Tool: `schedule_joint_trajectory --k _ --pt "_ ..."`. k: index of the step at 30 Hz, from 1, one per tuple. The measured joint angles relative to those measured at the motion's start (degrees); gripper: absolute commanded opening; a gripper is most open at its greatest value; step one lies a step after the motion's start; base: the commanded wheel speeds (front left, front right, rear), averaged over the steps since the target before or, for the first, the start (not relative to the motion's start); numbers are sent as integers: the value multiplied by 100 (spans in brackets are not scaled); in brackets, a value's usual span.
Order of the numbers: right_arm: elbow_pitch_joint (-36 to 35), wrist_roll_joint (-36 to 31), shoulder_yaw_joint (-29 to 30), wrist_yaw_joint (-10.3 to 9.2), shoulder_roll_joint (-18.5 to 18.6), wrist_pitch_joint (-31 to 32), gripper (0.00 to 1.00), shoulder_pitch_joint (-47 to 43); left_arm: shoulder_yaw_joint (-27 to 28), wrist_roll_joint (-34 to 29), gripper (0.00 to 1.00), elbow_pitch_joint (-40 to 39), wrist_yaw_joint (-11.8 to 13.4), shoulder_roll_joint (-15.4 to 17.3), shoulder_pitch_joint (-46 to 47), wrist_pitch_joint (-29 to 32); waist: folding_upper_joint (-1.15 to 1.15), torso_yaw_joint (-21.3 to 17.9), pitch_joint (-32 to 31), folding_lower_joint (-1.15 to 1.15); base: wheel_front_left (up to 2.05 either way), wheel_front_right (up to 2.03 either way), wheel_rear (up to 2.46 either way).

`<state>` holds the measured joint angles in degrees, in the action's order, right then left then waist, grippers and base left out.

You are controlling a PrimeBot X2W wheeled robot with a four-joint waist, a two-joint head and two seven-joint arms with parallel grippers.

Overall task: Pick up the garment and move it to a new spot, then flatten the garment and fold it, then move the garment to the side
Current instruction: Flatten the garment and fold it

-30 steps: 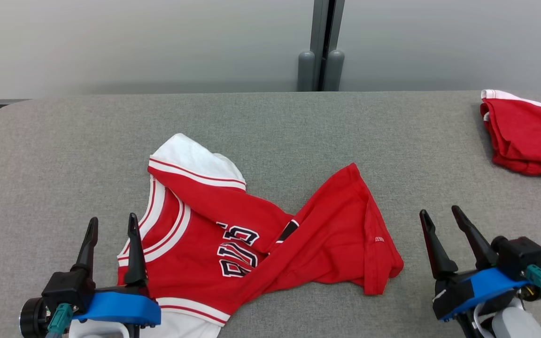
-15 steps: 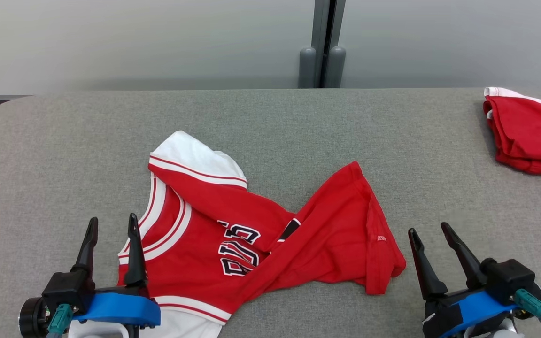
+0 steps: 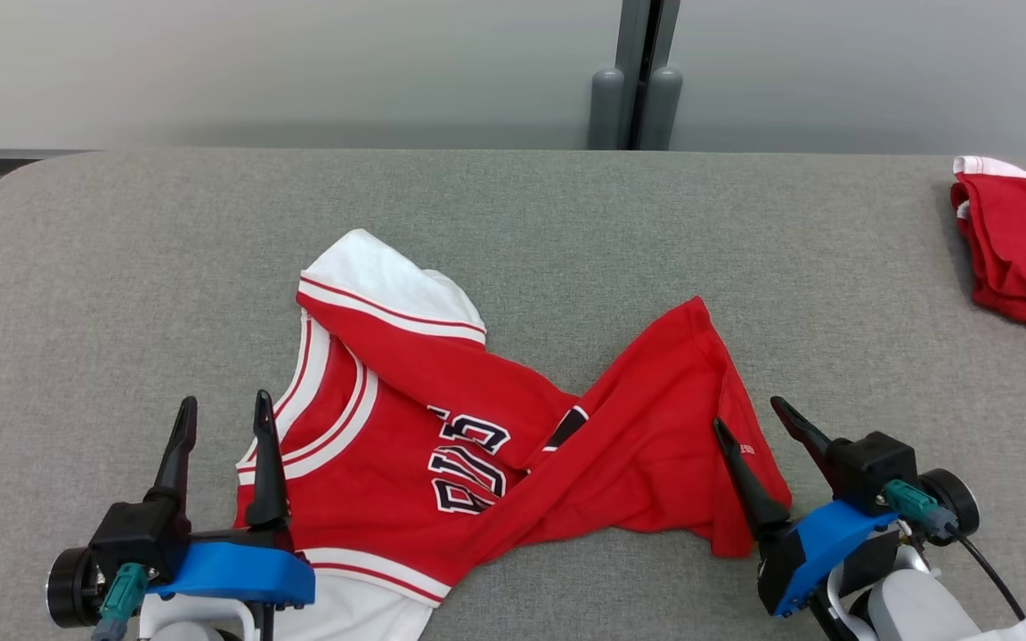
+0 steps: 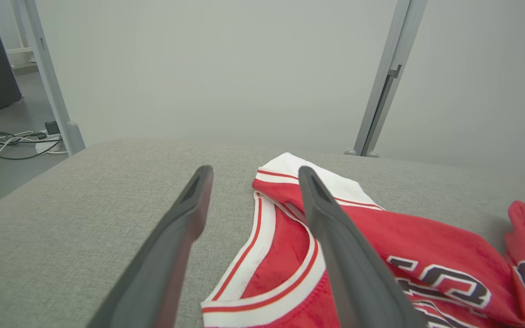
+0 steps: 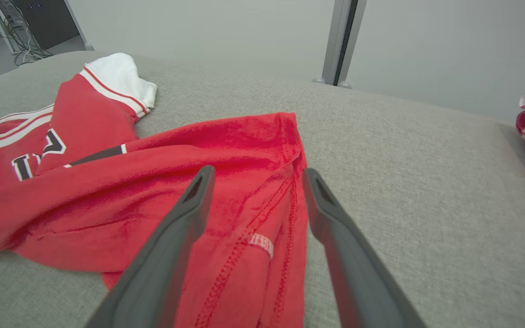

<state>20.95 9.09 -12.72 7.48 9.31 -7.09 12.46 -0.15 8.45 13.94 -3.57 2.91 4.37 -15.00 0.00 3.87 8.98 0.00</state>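
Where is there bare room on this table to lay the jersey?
Free table: the far strip behind the jersey, the left end beyond the left gripper, and the stretch between jersey and folded red garment. Crowded: the near middle, where the right gripper straddles the crumpled jersey's edge.

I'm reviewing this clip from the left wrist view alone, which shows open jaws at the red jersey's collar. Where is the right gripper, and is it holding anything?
Observer: The right gripper is at the jersey's opposite end, jaws open astride the hem's side edge, holding nothing.
Reviewer: Does the jersey lie flat there?
Observer: No; it twists at the middle, and the lower part lies crosswise over some of the lettering.
Reviewer: Anything else on the table?
Observer: A second red garment, folded, with white trim, lies at the table's far right edge.
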Motion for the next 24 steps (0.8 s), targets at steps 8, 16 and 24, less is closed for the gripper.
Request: schedule_joint_trajectory --k 8,16,24 --pt "965 -104 -19 0 -137 79 100 215 -76 55 100 1 25 0 80 0 0 136 118 0 0 0 0" --pt "1324 158 -165 0 -192 -337 0 419 -78 74 100 5 52 1 90 0 0 109 191 0 0 0 0" --pt "1662 325 -192 0 -30 -623 0 1631 -212 108 100 8 58 0 292 0 0 144 338 1 0 0 0"
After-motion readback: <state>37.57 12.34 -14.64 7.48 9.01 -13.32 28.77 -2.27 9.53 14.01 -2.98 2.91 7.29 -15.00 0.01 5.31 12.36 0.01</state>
